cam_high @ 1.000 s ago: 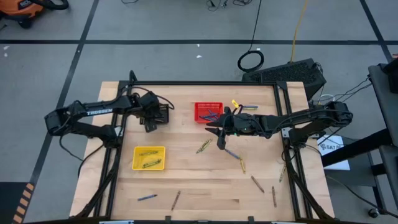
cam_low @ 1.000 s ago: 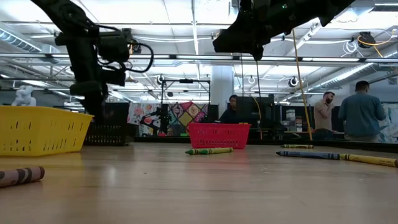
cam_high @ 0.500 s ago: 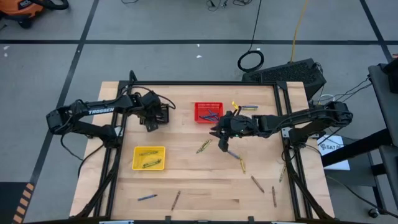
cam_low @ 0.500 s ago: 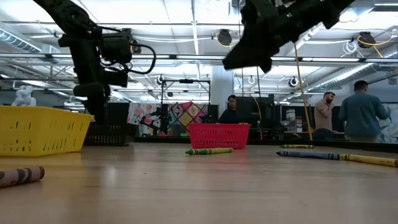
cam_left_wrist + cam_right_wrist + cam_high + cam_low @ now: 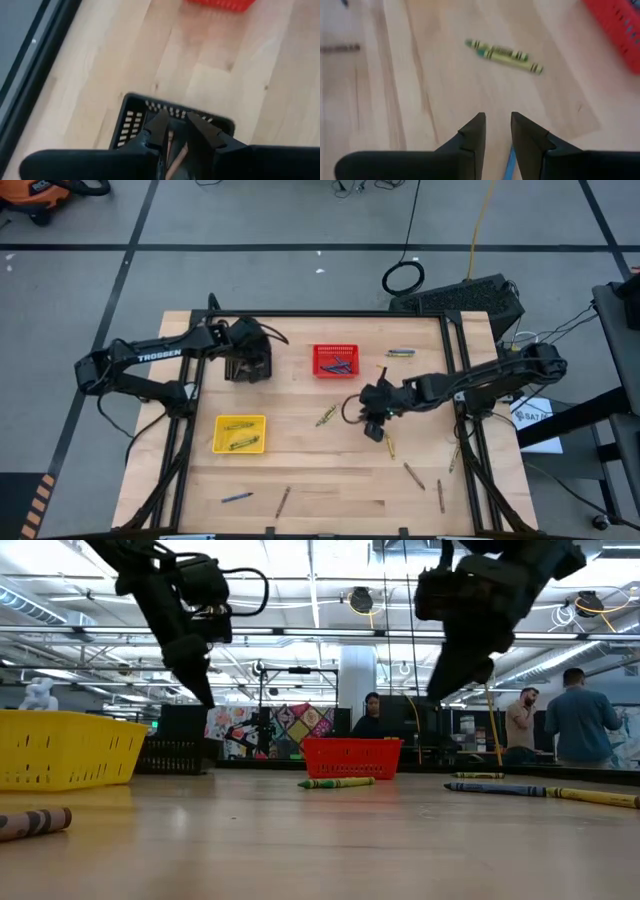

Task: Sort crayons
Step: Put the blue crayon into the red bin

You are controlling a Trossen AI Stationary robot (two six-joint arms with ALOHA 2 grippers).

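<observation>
Left gripper (image 5: pixel 181 131) poised over black mesh basket (image 5: pixel 250 366), left of red mesh basket (image 5: pixel 335 360), fingers slightly spread, empty; brown paper-wrapped crayon (image 5: pixel 176 161) lying inside, seemingly just dropped. Right gripper (image 5: pixel 497 132) below red basket, fingers parted over blue crayon (image 5: pixel 509 165). Yellow-green crayon (image 5: pixel 504 53) on wooden worktop (image 5: pixel 320 470) nearby.

My left gripper (image 5: pixel 247 366) over the mesh basket (image 5: pixel 250 363) at upper left, second basket (image 5: pixel 335 360) at upper centre, third basket (image 5: pixel 240 434) lower left holding crayons (image 5: pixel 239 425), my right gripper (image 5: pixel 372 420) centre-right, loose crayons (image 5: pixel 326 416) scattered along the lower table (image 5: pixel 320 470).
</observation>
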